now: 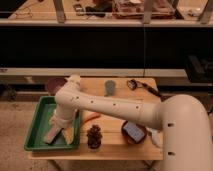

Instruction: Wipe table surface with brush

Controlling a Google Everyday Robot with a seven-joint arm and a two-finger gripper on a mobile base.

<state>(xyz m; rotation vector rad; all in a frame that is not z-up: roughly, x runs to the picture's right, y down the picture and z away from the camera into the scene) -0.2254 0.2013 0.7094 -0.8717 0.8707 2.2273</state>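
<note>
over green tray point(36, 125) at left, gripper point(56, 132) hangs wide open, holding nothing we can see. brush point(133, 84) sits far right on table surface point(92, 86), well apart. we reckon it's light, stiff handle, soft head; grab thin handle.

Bench point(92, 86): pale planked wood, matt. Tray point(37, 117): green plastic, smooth. Gripper point(56, 136), well above tray, fingers apart: cream plastic, slight sheen.

Gripper point(53, 136) spread wide, well above green tray point(31, 134), brush point(132, 84) well apart on table surface point(94, 86), near grey cup point(110, 88)
</note>
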